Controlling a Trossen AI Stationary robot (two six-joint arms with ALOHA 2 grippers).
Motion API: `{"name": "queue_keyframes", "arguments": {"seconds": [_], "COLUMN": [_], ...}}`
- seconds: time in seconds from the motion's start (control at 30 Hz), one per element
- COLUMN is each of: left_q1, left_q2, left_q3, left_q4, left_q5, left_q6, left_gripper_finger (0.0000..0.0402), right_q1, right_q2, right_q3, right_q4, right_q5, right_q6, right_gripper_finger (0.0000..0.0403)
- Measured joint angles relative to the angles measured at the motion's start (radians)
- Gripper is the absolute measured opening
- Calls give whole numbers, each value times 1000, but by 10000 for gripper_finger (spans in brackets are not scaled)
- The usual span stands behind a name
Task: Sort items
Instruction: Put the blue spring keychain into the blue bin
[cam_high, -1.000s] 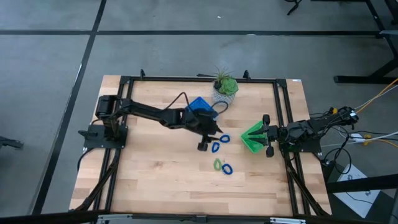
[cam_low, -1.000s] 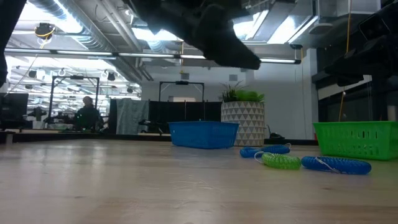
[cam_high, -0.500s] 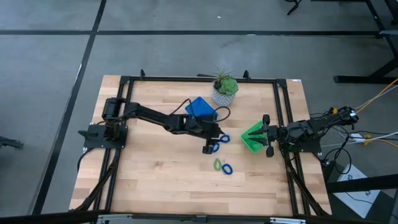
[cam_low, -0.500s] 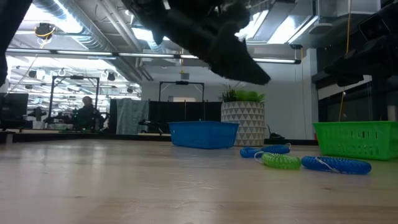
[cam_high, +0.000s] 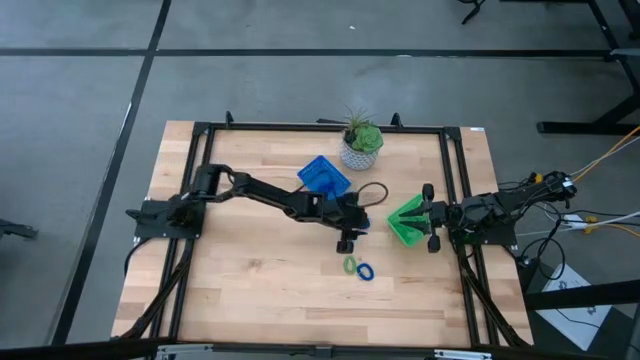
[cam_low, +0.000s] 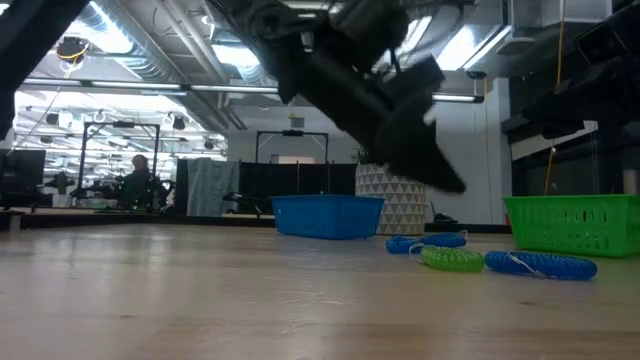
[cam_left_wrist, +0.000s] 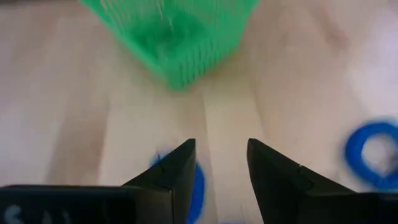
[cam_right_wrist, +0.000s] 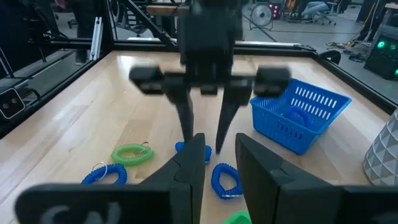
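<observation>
Several small coiled rings lie flat on the wooden table: one blue ring (cam_left_wrist: 198, 186) just under my left gripper's fingers, another blue one (cam_left_wrist: 365, 152) beside it, and nearer the front a green ring (cam_high: 349, 265) and a blue ring (cam_high: 366, 271). My left gripper (cam_high: 346, 243) hangs open, slanting down, a little above the blue ring and clear of it in the low view (cam_low: 450, 182). My right gripper (cam_high: 420, 217) waits open above the green tray (cam_high: 404, 220). The blue tray (cam_high: 322, 175) holds a blue ring (cam_right_wrist: 297, 116).
A potted plant (cam_high: 361, 146) stands at the far edge behind the blue tray. A black frame (cam_high: 200, 128) runs round the table. Bare wood lies left of the rings and along the near edge (cam_high: 260, 290).
My left gripper has sunk toward the table and gone toward the right edge, from beside the blue tray to just above the blue rings, stretching the arm out. The rings and trays have stayed where they were.
</observation>
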Motion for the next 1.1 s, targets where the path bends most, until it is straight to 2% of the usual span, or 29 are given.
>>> {"name": "queue_keyframes", "arguments": {"seconds": [0.33,0.6,0.8,1.0,1.1], "left_q1": [16,49,55,55,54], "left_q2": [158,170,171,172,168], "left_q3": [143,150,150,148,146], "left_q4": [-141,-194,-199,-200,-201], "left_q5": [-55,49,71,65,52], "left_q6": [-40,-174,-182,-141,-136], "left_gripper_finger": [138,130,89,33,18], "right_q1": [0,0,0,0,0], "right_q2": [0,0,0,0,0], "right_q3": [0,0,0,0,0], "right_q4": [0,0,0,0,0], "right_q5": [2,2,2,2,2], "right_q6": [0,0,0,0,0], "right_gripper_finger": [90,90,90,90,90]}}
